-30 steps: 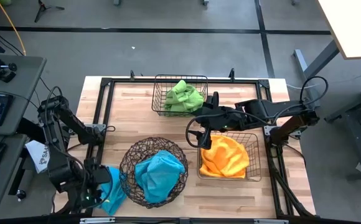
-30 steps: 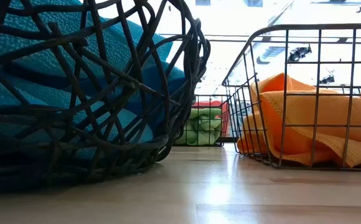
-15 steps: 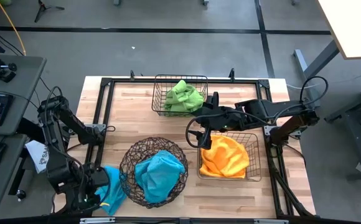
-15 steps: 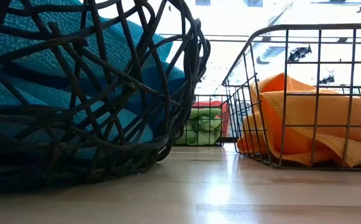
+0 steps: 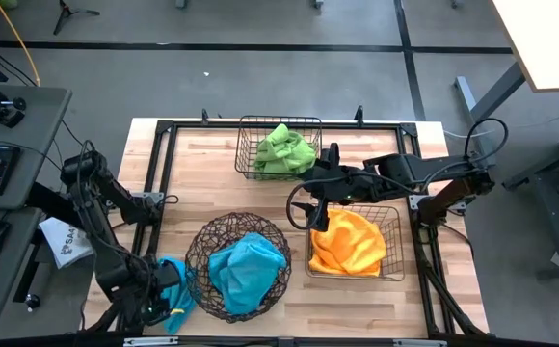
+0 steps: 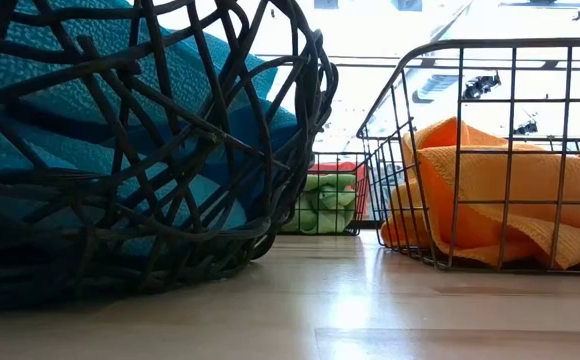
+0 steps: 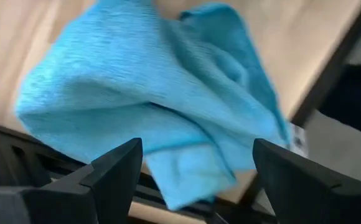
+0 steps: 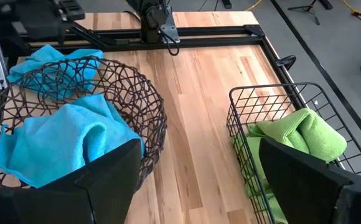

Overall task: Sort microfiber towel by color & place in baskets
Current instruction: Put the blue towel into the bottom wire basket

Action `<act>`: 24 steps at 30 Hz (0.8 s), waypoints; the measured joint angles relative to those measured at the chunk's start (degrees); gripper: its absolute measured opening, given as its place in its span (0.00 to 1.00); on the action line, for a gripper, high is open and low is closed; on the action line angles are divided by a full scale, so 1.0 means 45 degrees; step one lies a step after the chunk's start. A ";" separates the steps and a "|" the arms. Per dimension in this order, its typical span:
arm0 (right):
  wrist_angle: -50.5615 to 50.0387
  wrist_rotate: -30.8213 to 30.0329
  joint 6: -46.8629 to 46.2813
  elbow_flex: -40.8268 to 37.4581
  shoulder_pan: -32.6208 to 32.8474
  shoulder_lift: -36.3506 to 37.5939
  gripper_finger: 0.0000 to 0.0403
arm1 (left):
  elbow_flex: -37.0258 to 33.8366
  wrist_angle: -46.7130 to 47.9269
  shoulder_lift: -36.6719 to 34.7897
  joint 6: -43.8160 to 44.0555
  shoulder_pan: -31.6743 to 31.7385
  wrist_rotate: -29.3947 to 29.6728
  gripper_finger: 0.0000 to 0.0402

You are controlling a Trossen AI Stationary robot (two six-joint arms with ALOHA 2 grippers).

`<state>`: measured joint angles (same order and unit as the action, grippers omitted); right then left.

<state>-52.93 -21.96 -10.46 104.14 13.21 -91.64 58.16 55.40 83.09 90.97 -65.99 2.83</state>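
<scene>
While overhead hides it, left gripper [image 7: 193, 165] (fingers spread, seemingly empty) faces blue towel [image 7: 149, 99]; right gripper [image 8: 196, 180] gapes.

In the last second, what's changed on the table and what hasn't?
The left arm lowered over the table's near left corner, and the left gripper now sits open over the loose blue towel, which lies outside the round basket. Nothing is gripped. The right gripper, open, kept hanging between the baskets; the green towel and orange towel stayed put.

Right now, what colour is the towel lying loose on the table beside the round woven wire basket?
Blue; the left wrist view shows the loose microfiber towel best.
</scene>
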 joint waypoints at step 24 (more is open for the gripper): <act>-0.0282 0.0238 -0.0342 -0.0015 0.0062 -0.0559 0.80 | -0.3362 -0.5110 0.0031 0.1690 -0.0185 0.0609 0.73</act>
<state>-54.20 -20.88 -12.00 104.07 13.49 -94.15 43.04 32.40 83.23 98.58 -66.83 5.57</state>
